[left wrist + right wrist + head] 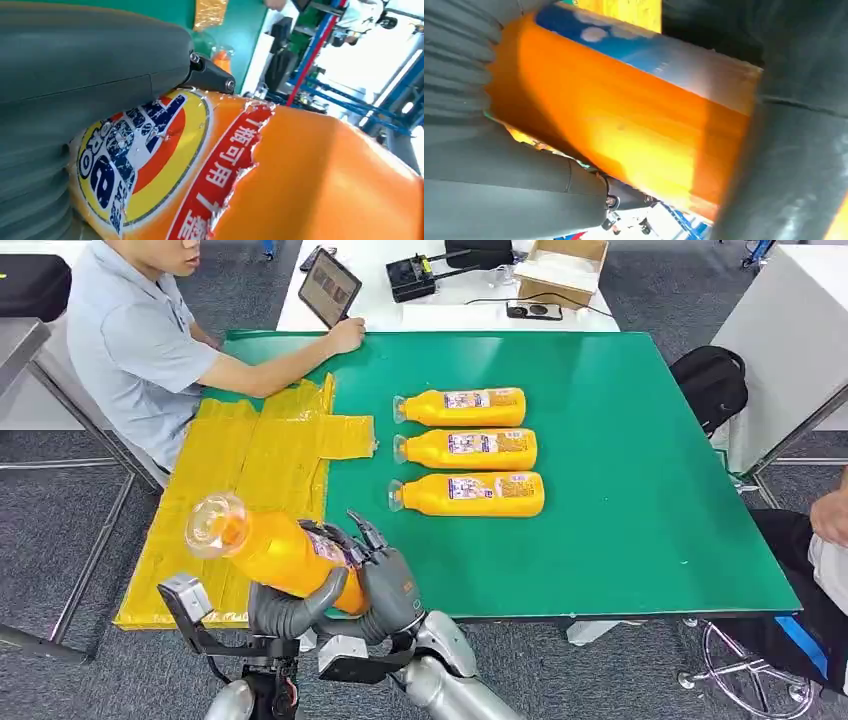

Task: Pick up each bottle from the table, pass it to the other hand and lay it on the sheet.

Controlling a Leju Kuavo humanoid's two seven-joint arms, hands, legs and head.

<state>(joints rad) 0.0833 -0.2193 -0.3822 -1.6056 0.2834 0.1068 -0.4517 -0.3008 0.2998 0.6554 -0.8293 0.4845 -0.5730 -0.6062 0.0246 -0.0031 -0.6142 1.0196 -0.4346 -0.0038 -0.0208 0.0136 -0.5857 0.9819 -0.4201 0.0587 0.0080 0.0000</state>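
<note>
— Green counter (620,440) with a yellow sheet (260,455) at left; which step?
— The handover. Both the left hand (290,608) and right hand (385,585) clasp one orange bottle (275,545) at lower left, above the sheet's edge.
— Next?
— Probably the right hand lets go; three bottles (468,450) wait mid-counter.

**Surfaces and finishes**

The bottle (275,550) is glossy orange plastic with a clear cap and a shiny printed label (150,145), torn along one edge. The sheet (250,470) is thin, crinkled yellow plastic film. The tabletop (640,460) is matt green. The fingers (290,612) look smooth grey plastic.
</note>
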